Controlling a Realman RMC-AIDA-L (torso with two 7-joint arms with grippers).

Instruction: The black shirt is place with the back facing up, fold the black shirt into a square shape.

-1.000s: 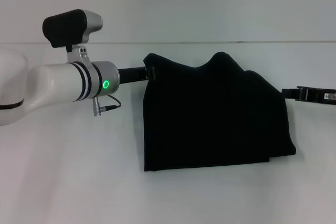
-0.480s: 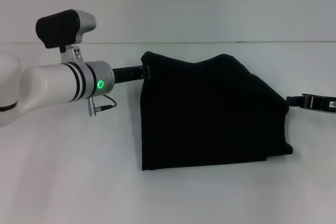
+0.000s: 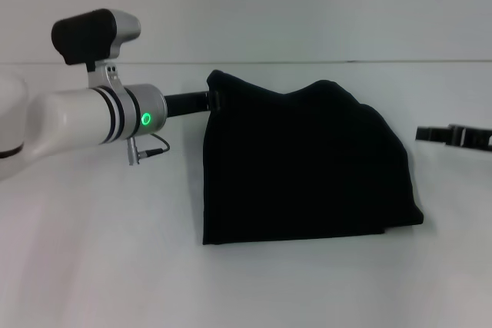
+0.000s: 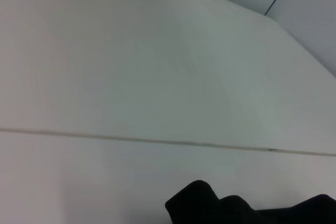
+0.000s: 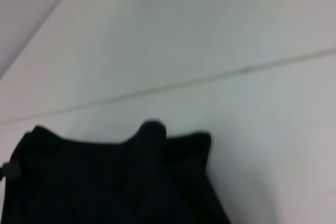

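Shirt status: the black shirt [image 3: 307,167] is already a compact stack on the tabletop [image 3: 100,266], near edge lying flat, far edge raised. My left gripper [image 3: 215,102] is clamped on the far corner nearest it. Right gripper [image 3: 430,134] sits apart from the cloth's other side; can't tell its fingers. Looks mostly done imo; left: lay the raised edge down, let go, square up.

No readable text, label, brand, number or sign in any view. Black shirt [image 3: 307,167] shows plain black fabric only, no lettering on visible side. Left arm [image 3: 69,124] carries only lit green ring indicator [image 3: 145,119], no characters on it.
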